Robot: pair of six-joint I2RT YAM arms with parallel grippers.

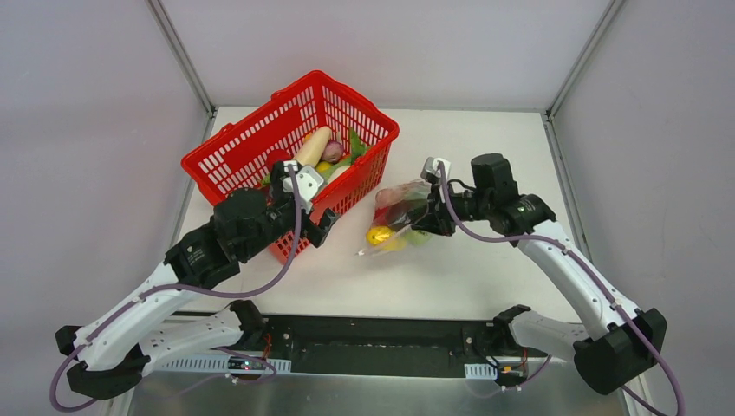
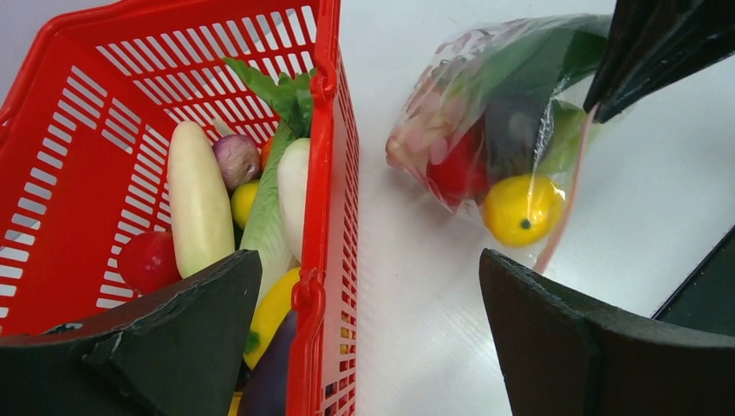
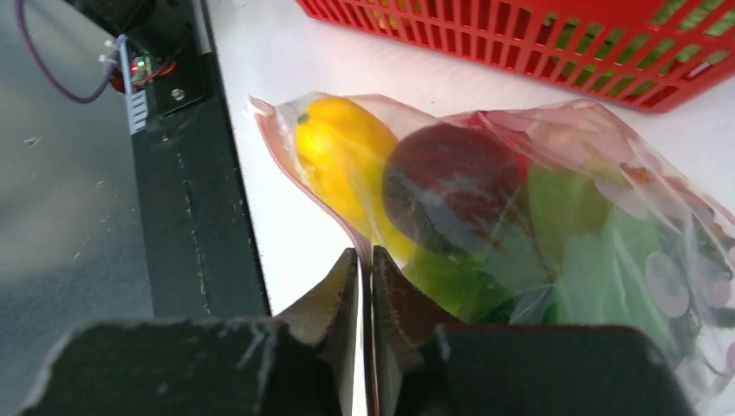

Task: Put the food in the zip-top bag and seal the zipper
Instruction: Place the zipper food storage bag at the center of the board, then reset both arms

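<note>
Right hand [image 3: 365,257] pinches zip-top bag [image 3: 563,217]

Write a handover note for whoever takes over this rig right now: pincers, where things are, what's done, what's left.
Left pincer: open, empty, over the red basket's wall nearest the zip-top bag.
Right pincer: shut on that bag's pink zipper.
Done: bag is held up off the table beside the basket, holding a yellow piece, red fruit and greens.
Left to do: lay the bag down on the table and let go.
</note>
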